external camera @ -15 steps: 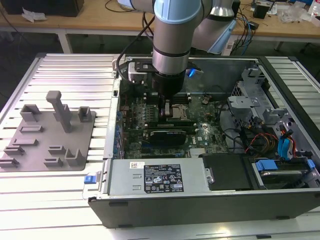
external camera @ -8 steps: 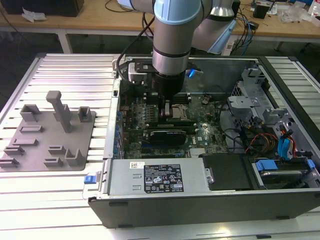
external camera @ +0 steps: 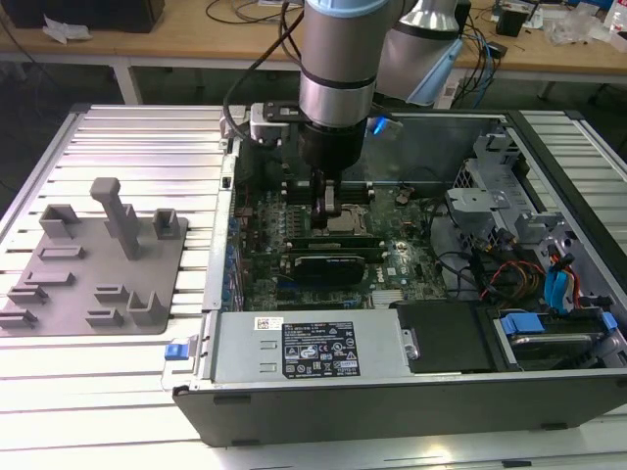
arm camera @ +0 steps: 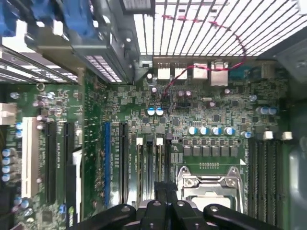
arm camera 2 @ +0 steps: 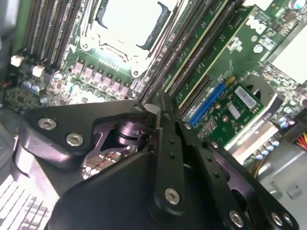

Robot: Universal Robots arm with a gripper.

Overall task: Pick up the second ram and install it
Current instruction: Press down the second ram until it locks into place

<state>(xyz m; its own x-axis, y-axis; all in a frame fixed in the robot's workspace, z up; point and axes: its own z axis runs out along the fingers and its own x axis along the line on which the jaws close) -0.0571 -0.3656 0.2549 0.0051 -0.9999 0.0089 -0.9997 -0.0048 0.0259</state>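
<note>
Arm reaches straight down into the open computer case (external camera: 549, 392), which lies on a slatted metal table (external camera: 147, 147). Gripper (external camera: 328, 209) sits low over the motherboard (external camera: 392, 264), just above the processor socket (external camera: 345, 221).

In the second wrist view the gripper (arm camera 2: 156, 112) has its black fingers (arm camera 2: 169, 143) drawn together, tips meeting or nearly so. Whether anything thin is pinched between them I cannot tell; nothing green shows at the tips.

Beside the processor socket (arm camera 2: 127, 24), the memory slots (arm camera 2: 204, 48) run in a bank. Two of them seem to carry pale green strips along their length, and one of these is probably the second ram (arm camera 2: 216, 55), seated in its slot just beside the fingertips. The angle is poor, so I hold that loosely. In the exterior view a long green stick (external camera: 338, 238) lies across the board directly under the gripper, next to the socket.

A grey fixture tray (external camera: 98, 264) with upright posts rests on the table at the exterior view's left, well apart from the case.
</note>
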